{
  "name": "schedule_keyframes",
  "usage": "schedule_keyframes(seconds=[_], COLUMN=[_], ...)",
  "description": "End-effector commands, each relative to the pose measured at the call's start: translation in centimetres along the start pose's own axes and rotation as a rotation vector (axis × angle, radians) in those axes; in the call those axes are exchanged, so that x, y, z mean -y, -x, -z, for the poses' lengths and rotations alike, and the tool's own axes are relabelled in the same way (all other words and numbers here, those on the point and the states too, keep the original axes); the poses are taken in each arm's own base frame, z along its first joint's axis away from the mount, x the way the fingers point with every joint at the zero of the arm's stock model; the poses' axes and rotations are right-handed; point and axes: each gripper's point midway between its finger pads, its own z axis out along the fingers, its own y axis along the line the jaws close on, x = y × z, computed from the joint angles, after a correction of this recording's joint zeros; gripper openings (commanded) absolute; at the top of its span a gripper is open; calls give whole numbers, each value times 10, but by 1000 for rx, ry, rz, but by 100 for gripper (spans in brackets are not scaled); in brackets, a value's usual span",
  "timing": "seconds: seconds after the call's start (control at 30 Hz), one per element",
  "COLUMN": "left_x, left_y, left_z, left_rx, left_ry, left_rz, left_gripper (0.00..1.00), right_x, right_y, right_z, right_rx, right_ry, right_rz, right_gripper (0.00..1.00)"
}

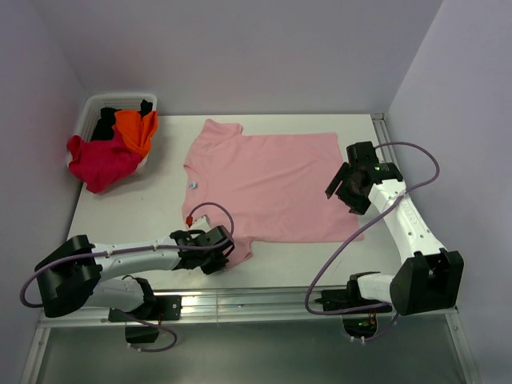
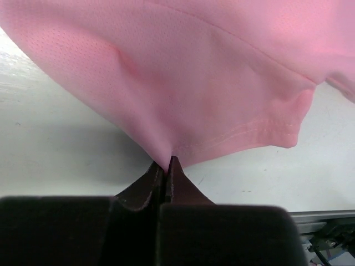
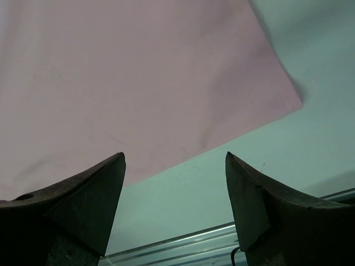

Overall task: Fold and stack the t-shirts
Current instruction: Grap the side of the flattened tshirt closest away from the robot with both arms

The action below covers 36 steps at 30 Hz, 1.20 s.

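A light pink t-shirt lies spread flat across the middle of the white table, its small neck tag at the left. My left gripper is shut on the near sleeve's hem, the cloth pinched between the fingertips. At the shirt's right-hand bottom edge my right gripper hovers open, nothing between its fingers; the pink cloth's corner lies just beyond them. Crimson, orange and black shirts are heaped at the back left.
A white basket at the back left holds the heaped shirts, the crimson one spilling over its near side. A metal rail runs along the table's near edge, and another along the right edge.
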Motion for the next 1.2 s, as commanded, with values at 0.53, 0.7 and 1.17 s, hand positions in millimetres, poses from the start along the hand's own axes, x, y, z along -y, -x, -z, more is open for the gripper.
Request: schedule_keyframes(seconds=[0.53, 0.7, 1.17], left_x=[-11, -2, -9], left_y=[97, 114, 125], left_z=[35, 29, 15], left_rx=[106, 107, 78], left_ry=[46, 42, 13], left_rz=[-90, -124, -111], left_gripper=[0, 0, 0], right_x=[57, 75, 100], right_y=[-59, -77, -82], right_z=[-45, -50, -74], right_rx=[-120, -131, -135], right_ry=[-124, -188, -328], right_rz=[-218, -275, -369], right_gripper=[71, 65, 65])
